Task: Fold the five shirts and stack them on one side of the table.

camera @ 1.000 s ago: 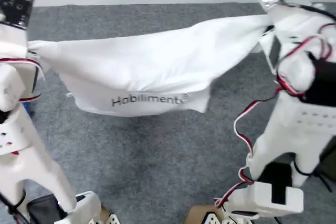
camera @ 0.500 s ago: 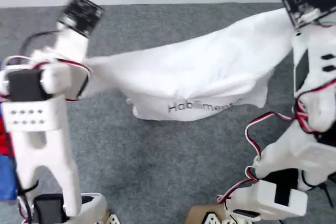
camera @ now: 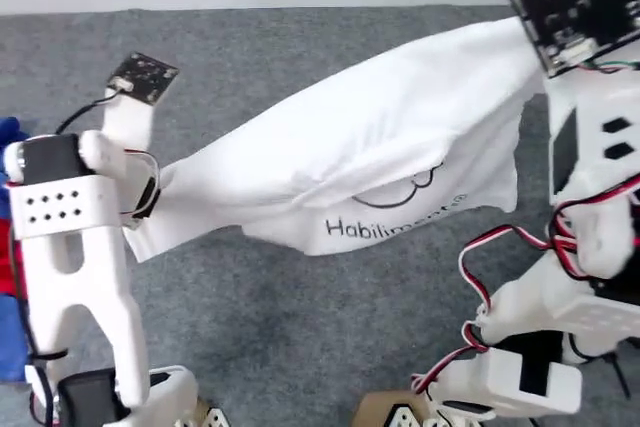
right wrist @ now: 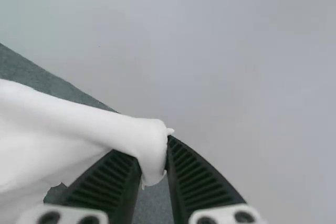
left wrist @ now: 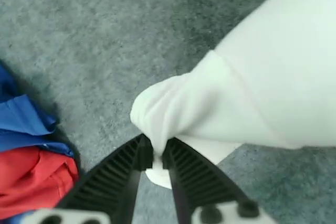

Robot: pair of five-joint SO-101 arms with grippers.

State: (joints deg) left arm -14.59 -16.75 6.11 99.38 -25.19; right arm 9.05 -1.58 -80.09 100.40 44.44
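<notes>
Both sets of fingers are closed on cloth: the left fingers (left wrist: 122,170) pinch one bunched corner of the white shirt (camera: 380,147), and the right fingers (right wrist: 113,174) pinch the opposite corner. The shirt spans between them over the table (camera: 300,347), its long axis slanting from the left arm's nearer end to the far right edge, print showing on the lower, near flap. The table has a grey, felt-like surface, and a pale wall (right wrist: 220,35) stands behind it. Soft blue cloth (left wrist: 21,121) and red cloth (left wrist: 31,182) lie beside the left arm.
</notes>
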